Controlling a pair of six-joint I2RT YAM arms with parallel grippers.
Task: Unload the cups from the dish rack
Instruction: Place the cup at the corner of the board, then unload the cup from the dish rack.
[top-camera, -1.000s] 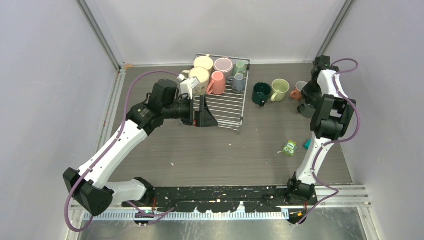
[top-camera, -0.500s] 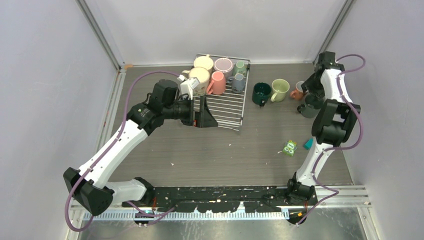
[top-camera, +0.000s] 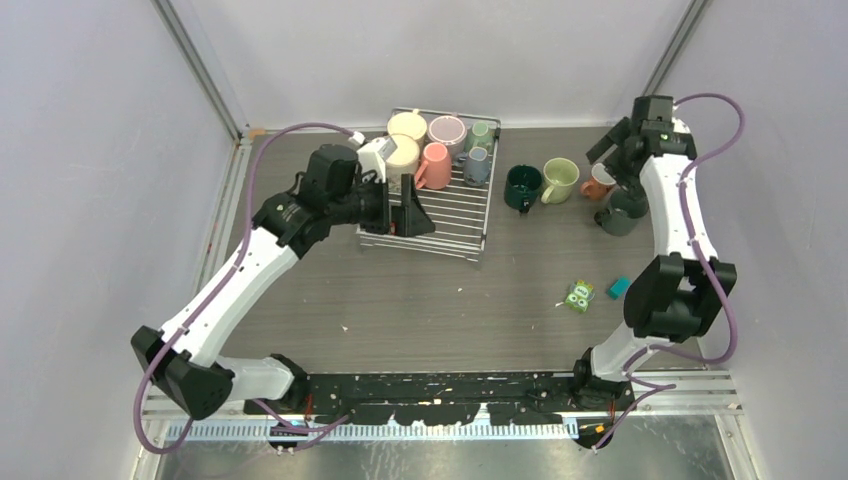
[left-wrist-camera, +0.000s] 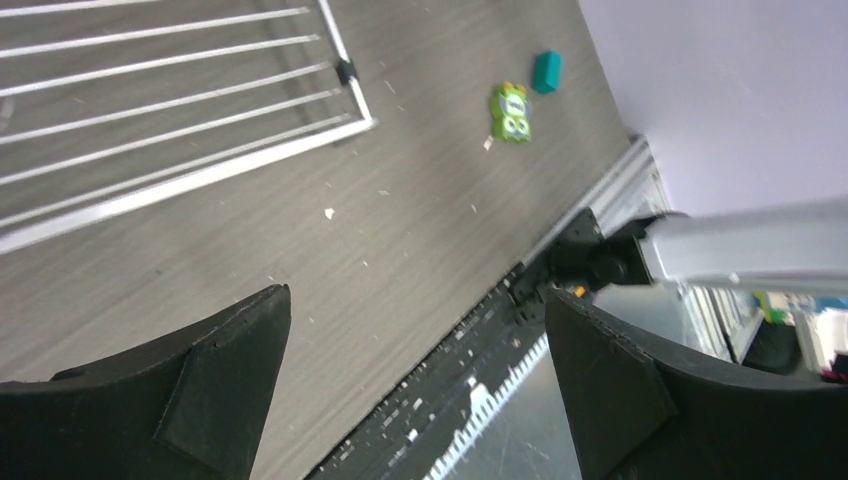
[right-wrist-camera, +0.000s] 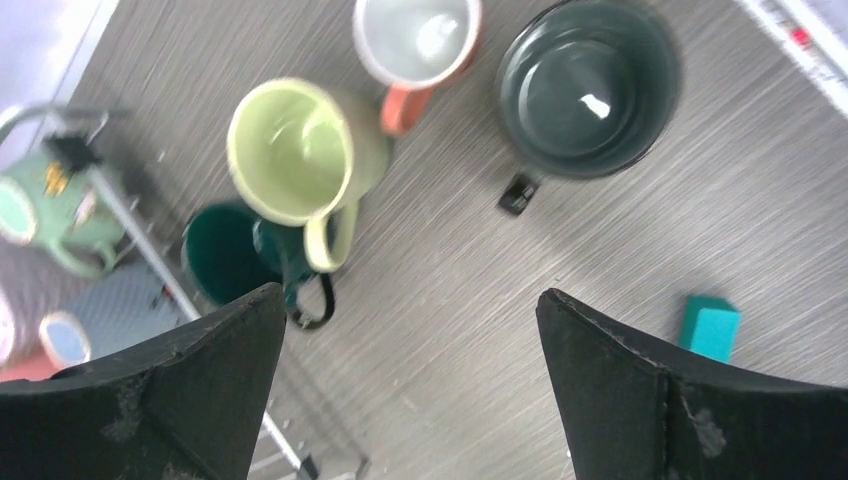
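Both grippers spread and empty: four cups out, six left on the rack.

The right gripper (right-wrist-camera: 408, 295) hangs with jaws wide, holding nothing, above a dark grey mug (right-wrist-camera: 588, 90) that stands upright on the table (top-camera: 450, 290). Next to it are a salmon mug (right-wrist-camera: 418, 40), a pale green mug (right-wrist-camera: 300, 150) and a dark teal mug (right-wrist-camera: 215, 265), all to the right of the dish rack (top-camera: 450, 215). The left gripper (left-wrist-camera: 418, 298), likewise wide and empty, hovers over the rack's bare near part. Six cups crowd the rack's far end: cream mugs (top-camera: 405, 125), a mauve mug (top-camera: 446, 131), a pink mug (top-camera: 434, 166), a green mug (top-camera: 481, 133) and a grey-blue mug (top-camera: 477, 165). By my judgement, the task is under half done.
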